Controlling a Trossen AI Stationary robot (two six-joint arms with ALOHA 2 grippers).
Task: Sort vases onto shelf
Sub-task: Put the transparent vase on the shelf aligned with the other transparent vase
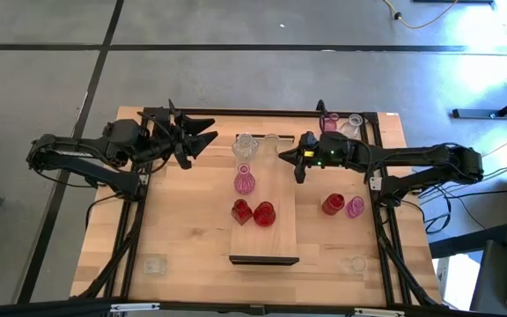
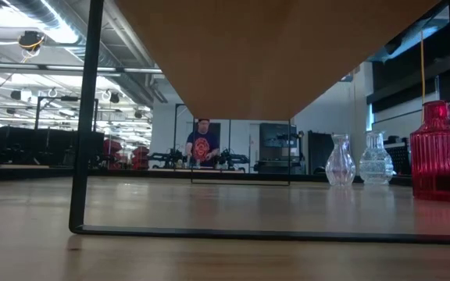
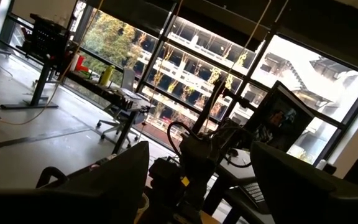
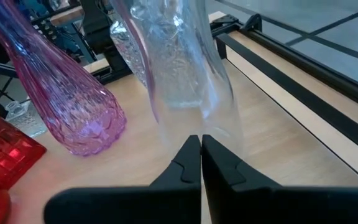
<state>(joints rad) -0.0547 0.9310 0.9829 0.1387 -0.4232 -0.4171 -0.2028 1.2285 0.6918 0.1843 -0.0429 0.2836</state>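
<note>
Wooden tabletop [image 1: 183, 238] carrying the shelf [image 1: 264, 238], pink and red vases [image 1: 252, 211] on it, clear vases [image 1: 245, 146] at its far end, right gripper [image 1: 299, 167] pinched together beside them, left gripper [image 1: 202, 138] spread wide, holding nothing.

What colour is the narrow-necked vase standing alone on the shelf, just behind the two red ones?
Pink vase, translucent and ribbed; the right wrist view shows it best.

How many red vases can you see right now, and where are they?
3. Two red vases stand side by side on the shelf: one left, one right. The third is on the table, right of the shelf, beside a pink vase. None seem hidden.
</note>
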